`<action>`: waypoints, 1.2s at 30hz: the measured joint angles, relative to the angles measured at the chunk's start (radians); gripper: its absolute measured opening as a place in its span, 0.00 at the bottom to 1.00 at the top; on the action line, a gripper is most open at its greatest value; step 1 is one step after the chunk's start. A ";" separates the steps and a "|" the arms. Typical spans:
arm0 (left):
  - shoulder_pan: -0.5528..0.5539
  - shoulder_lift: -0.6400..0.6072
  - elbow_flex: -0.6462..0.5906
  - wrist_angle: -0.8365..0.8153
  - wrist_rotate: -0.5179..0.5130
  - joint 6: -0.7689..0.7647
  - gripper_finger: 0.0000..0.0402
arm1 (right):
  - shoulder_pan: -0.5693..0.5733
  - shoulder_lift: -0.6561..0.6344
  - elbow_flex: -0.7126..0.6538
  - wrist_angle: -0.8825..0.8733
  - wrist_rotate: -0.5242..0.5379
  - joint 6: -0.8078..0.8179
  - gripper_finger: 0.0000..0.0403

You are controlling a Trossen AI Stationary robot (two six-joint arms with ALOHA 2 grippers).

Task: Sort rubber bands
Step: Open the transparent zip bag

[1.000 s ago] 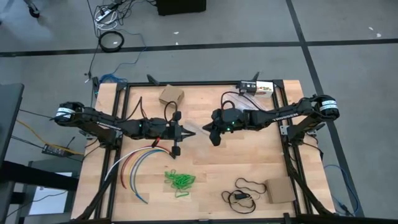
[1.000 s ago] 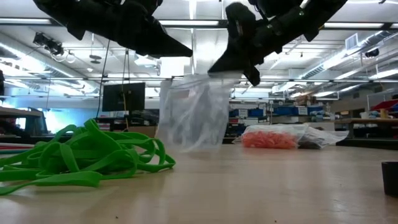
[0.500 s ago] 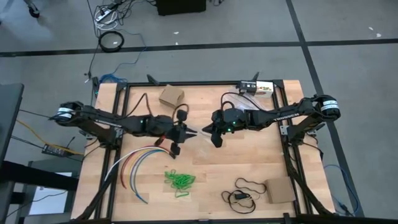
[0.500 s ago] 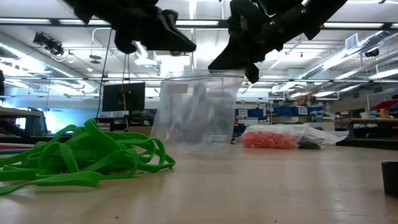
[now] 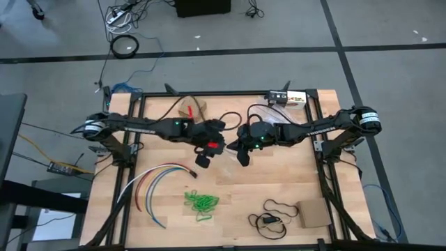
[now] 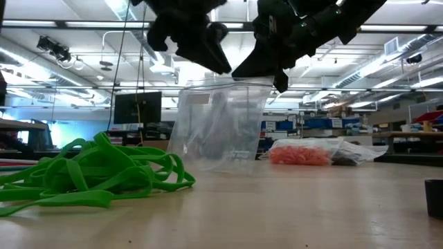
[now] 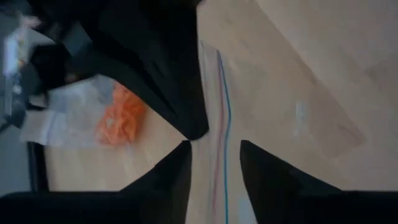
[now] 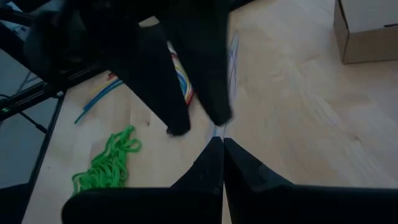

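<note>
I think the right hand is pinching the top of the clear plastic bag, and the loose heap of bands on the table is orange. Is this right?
Not quite. The right hand does pinch the clear plastic bag, but the loose heap of bands is green, as the high view shows. The orange bands are inside another bag.

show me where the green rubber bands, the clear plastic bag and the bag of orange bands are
green rubber bands (image 6: 90,173), low view, middle of the heap.
clear plastic bag (image 6: 218,128), low view, its front wall.
bag of orange bands (image 6: 301,153), low view, on the orange heap inside.

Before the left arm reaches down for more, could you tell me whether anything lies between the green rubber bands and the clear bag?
Nothing visible does: bare wood separates the green rubber bands from the clear bag, which the right gripper holds up; the coloured cables lie off to one side.
</note>
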 joint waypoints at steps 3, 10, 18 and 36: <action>0.001 0.031 0.050 -0.034 0.001 -0.001 0.43 | 0.000 0.000 0.000 -0.002 0.000 -0.002 0.00; 0.020 0.049 0.076 -0.074 -0.021 -0.004 0.52 | 0.000 0.000 0.000 -0.001 0.000 -0.018 0.00; 0.029 0.096 0.075 -0.102 -0.021 -0.011 0.45 | 0.000 0.000 0.000 0.001 0.001 -0.028 0.00; -0.030 0.097 0.075 -0.074 -0.110 -0.006 0.32 | -0.003 0.000 0.000 -0.027 0.020 -0.028 0.00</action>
